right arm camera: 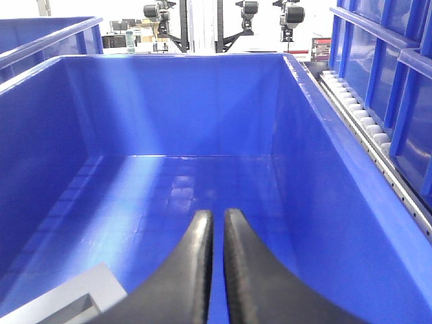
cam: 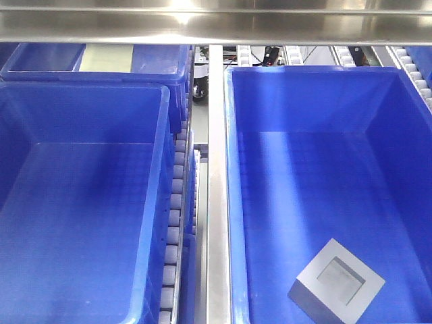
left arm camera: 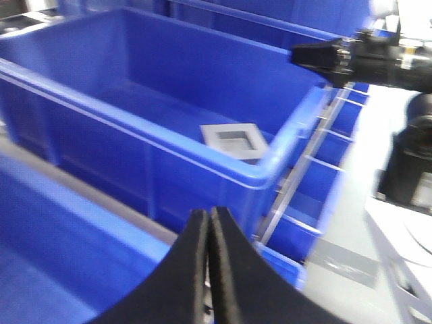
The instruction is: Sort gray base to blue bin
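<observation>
The gray base [cam: 336, 282] lies recess-up on the floor of the right blue bin [cam: 317, 101], near the middle of its front side. In the left wrist view the gray base [left arm camera: 234, 140] sits inside the blue bin [left arm camera: 135, 125], close to one side. My left gripper [left arm camera: 206, 212] hangs outside that bin, above its rim, with its fingers pressed together and nothing held. My right gripper [right arm camera: 217, 214] is at the front edge of the blue bin [right arm camera: 169, 101], fingers almost touching and empty. There the gray base [right arm camera: 67, 297] is low on its left, apart from it. Neither gripper shows in the front view.
A second blue crate [cam: 81, 202] stands at left, with another [cam: 94, 64] behind it. A roller track [cam: 177, 202] and a metal rail [cam: 217, 202] run between the crates. A steel shelf [cam: 216, 27] crosses the top. More rollers [right arm camera: 358, 115] lie right of the bin.
</observation>
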You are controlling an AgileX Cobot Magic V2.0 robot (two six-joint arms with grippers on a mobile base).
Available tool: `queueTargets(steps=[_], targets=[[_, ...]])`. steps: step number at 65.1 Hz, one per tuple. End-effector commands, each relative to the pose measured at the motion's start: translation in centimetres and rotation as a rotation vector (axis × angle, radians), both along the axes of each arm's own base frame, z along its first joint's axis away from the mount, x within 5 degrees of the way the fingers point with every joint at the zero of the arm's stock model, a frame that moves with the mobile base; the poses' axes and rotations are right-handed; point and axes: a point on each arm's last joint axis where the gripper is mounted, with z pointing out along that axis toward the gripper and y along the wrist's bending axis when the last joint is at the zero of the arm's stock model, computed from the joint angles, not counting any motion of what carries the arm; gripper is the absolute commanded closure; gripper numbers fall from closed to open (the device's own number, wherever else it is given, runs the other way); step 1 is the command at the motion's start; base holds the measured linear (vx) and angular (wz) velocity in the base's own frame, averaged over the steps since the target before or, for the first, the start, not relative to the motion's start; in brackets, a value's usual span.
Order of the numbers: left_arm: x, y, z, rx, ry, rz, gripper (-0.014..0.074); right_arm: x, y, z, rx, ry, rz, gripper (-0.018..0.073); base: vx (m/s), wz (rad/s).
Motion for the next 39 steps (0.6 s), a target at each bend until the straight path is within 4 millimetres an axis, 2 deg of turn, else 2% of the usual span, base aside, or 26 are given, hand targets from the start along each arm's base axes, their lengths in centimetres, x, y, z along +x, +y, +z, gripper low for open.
queueTargets(steps=[1,11,26,39], targets=[[0.2,0.4,1.4,-0.084,-0.050,0.070,0.0603,-0.1,0.0,0.9,-0.012,-0.090,0.002,0.0564,0.00,0.00],[0.0,2.4,1.3,-0.079,-0.155,0.286,0.0603,-0.1,0.0,0.9,-0.012,-0.090,0.002,0.0564,0.00,0.00],[-0.8,4.4,-1.2,-0.064,-0.265,0.668,0.0603,-0.1,0.0,0.9,-0.012,-0.090,0.002,0.0564,0.00,0.00],[0.4,5.0,-3.2,-0.061,-0.280,0.914,0.0603,-0.1,0.0,0.9,-0.012,-0.090,0.002,0.0564,0.00,0.00]])
